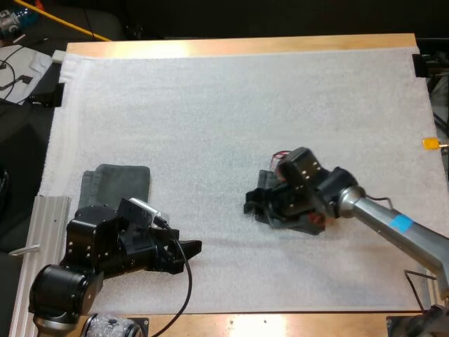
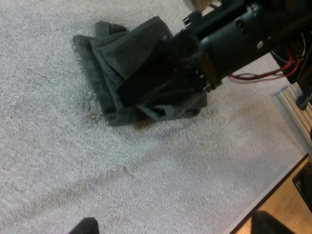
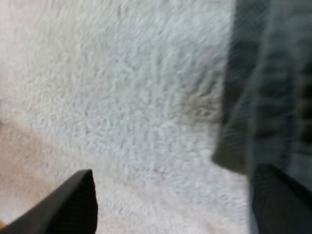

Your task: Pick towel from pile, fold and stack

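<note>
Pick step. Right gripper (image 3: 170,195) spread, low at the edge of the crumpled towel (image 2: 122,63) mid-mat — nothing pinched yet. Left gripper (image 2: 175,226) spread too, near the folded towel (image 1: 119,184) (the stack). Next, likely: close on a fold — lift clear.

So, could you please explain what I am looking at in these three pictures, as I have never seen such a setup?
Two robot arms work at a wooden table covered by a white mat. One picture looks down from behind them; the other two come from cameras on each wrist. A folded towel lies near the left pincer, which is open. The right pincer, also open, is at a crumpled towel, seen well from the left wrist. Neither holds anything.
</note>
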`<state>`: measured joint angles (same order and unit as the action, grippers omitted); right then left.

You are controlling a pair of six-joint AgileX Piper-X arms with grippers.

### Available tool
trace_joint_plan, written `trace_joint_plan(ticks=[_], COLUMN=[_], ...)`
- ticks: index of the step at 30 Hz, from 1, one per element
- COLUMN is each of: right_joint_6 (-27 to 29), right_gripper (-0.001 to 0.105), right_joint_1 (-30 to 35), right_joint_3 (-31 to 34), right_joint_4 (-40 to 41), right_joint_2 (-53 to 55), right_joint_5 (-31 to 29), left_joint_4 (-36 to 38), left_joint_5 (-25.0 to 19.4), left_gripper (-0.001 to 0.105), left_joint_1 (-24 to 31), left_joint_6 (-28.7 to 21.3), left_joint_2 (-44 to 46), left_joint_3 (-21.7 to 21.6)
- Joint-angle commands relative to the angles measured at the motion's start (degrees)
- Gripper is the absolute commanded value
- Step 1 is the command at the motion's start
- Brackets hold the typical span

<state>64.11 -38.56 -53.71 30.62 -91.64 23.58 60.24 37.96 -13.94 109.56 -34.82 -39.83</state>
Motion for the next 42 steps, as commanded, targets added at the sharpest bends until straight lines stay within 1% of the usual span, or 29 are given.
trace_joint_plan(ticks=[1, 7, 11, 13, 18, 23, 30, 36, 38, 42], right_joint_6=[-2.0, -2.4, -1.0, -1.6, 0.1, 2.7, 5.5, 6.0, 5.6, 5.3], right_gripper=[0.066, 0.066, 0.065, 0.065, 0.065, 0.065, 0.065, 0.065, 0.065, 0.065], right_joint_1=[-1.9, -3.3, -3.2, -3.2, -3.3, -3.4, -3.3, -3.5, -3.4, -3.4], right_joint_3=[-0.2, -0.1, -0.1, -0.1, -0.4, -0.4, -0.4, -0.4, -0.1, -0.1], right_joint_4=[-2.0, -1.9, -0.7, -1.4, 0.6, 7.4, 18.6, 25.2, 24.1, 27.3], right_joint_2=[-1.3, -1.7, 1.6, 0.9, 8.1, 16.2, 28.2, 38.1, 37.5, 44.5], right_joint_5=[-0.5, -1.8, -4.1, -2.6, -6.5, -11.6, -16.2, -17.9, -17.2, -17.6], left_joint_4=[-0.2, -0.2, -0.1, -0.1, -0.4, -0.4, -0.7, -0.7, -0.2, -0.5], left_joint_5=[0.3, 0.3, 0.3, 0.3, 0.2, 0.3, 0.2, 0.2, 0.4, 0.5], left_gripper=[0.06, 0.06, 0.06, 0.06, 0.06, 0.06, 0.061, 0.061, 0.06, 0.061], left_joint_1=[0.0, -0.1, 0.0, -0.1, -0.1, -0.1, -0.1, 0.0, -0.1, 0.0], left_joint_6=[-0.3, -0.5, -0.6, -0.4, -0.6, -0.8, -1.1, -1.3, -1.2, -1.2], left_joint_2=[0.1, 0.2, 0.2, 0.2, 0.3, 0.4, 0.2, 0.2, 0.1, -0.1], left_joint_3=[-0.3, -0.4, -0.4, -0.3, -0.2, -0.2, -0.2, -0.3, -0.2, -0.2])
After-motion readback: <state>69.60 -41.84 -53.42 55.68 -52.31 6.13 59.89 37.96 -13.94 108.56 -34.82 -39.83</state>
